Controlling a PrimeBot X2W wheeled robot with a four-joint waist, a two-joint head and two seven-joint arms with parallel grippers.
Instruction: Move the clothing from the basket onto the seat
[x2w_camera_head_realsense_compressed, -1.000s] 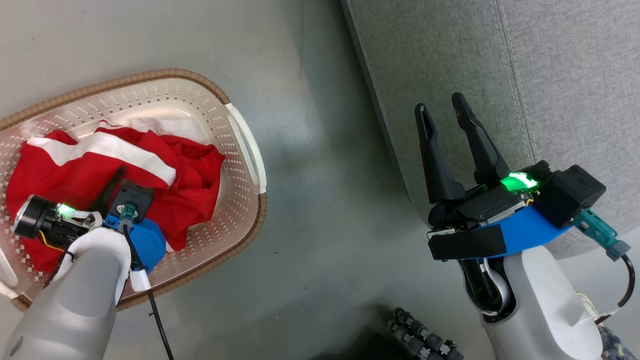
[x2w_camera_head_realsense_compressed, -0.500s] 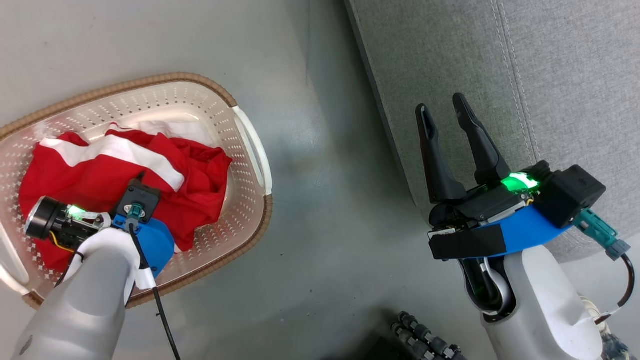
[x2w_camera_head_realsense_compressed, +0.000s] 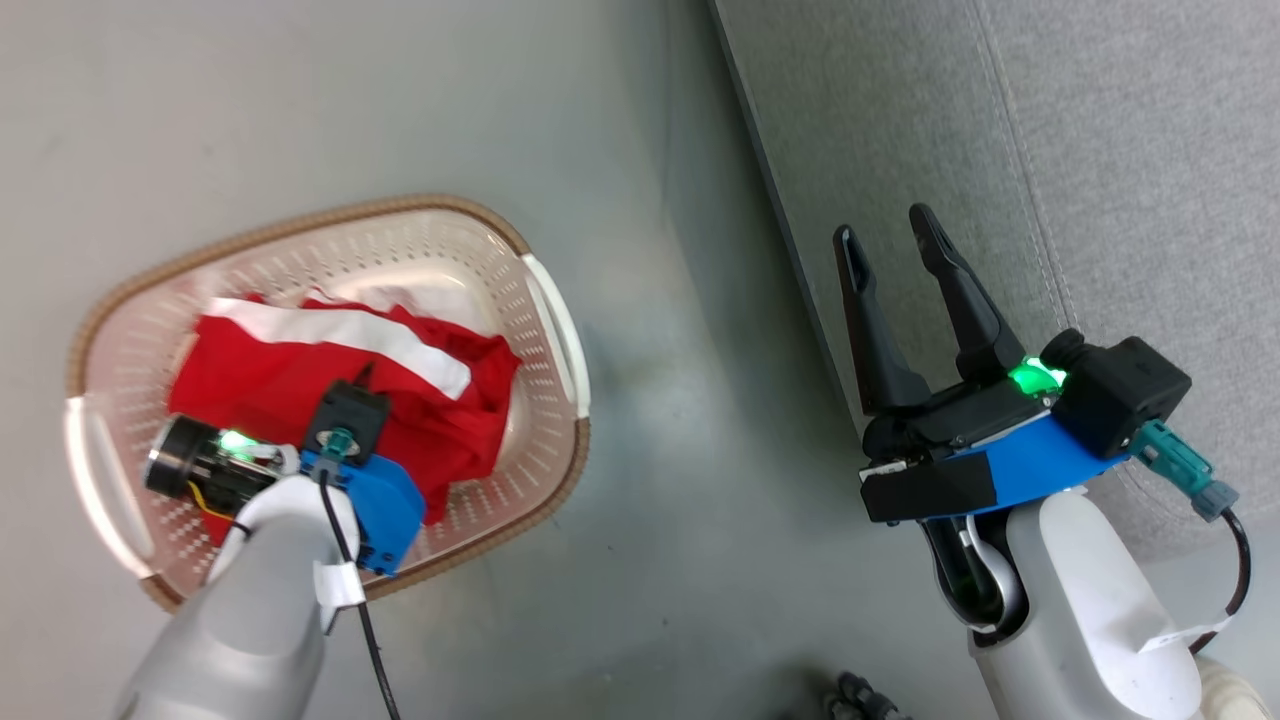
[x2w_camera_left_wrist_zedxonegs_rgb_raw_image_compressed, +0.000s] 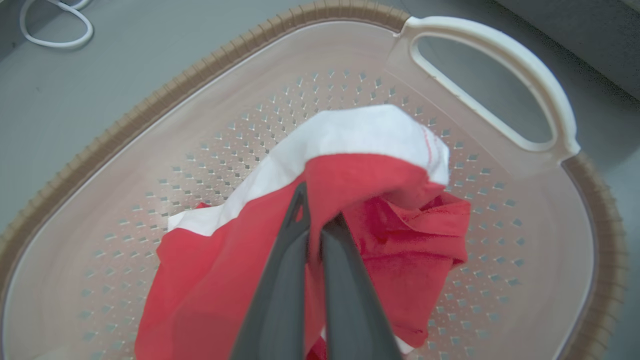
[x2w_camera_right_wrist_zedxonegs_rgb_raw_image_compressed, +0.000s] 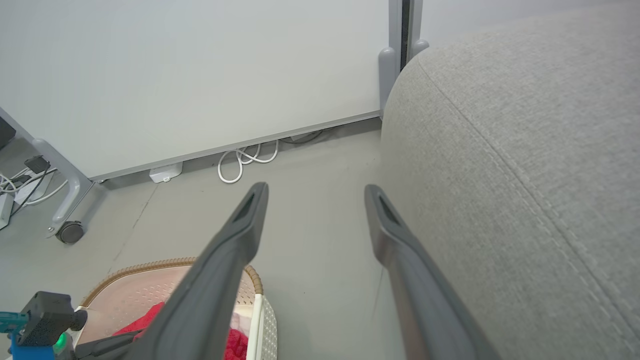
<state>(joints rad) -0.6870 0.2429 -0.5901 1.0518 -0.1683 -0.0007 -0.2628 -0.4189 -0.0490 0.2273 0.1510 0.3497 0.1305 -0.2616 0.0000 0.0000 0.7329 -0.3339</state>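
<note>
Nearest: left gripper (x2w_camera_left_wrist_zedxonegs_rgb_raw_image_compressed: 320, 210), lower left of the head view, pointing down into the basket (x2w_camera_head_realsense_compressed: 470, 215). Jaws nearly together with a fold of the clothing (x2w_camera_left_wrist_zedxonegs_rgb_raw_image_compressed: 395, 210) pinched between them. In the left wrist view the red cloth and its white band hang bunched around the fingers, seemingly raised off the perforated bottom. The right gripper (x2w_camera_head_realsense_compressed: 883, 228), lower right, has its jaws spread wide and holds nothing, tips showing against the front of the seat (x2w_camera_head_realsense_compressed: 1100, 150).

Progress, judged: early. All the red cloth visible is inside the basket; none lies on the seat. Grasp made; lift-out, carry and drop remain, possibly more garments after.

Room: the basket wall and white handle (x2w_camera_left_wrist_zedxonegs_rgb_raw_image_compressed: 500, 65) ring the load, so the cloth must rise above the brown rim before going sideways. Bare grey floor (x2w_camera_head_realsense_compressed: 680, 450) at frame centre, between basket and seat. The seat's edge runs diagonally at upper right. Farthest, in the right wrist view: white cable loops (x2w_camera_right_wrist_zedxonegs_rgb_raw_image_compressed: 245, 162) and a caster (x2w_camera_right_wrist_zedxonegs_rgb_raw_image_compressed: 70, 232) by the wall, well apart from that path
</note>
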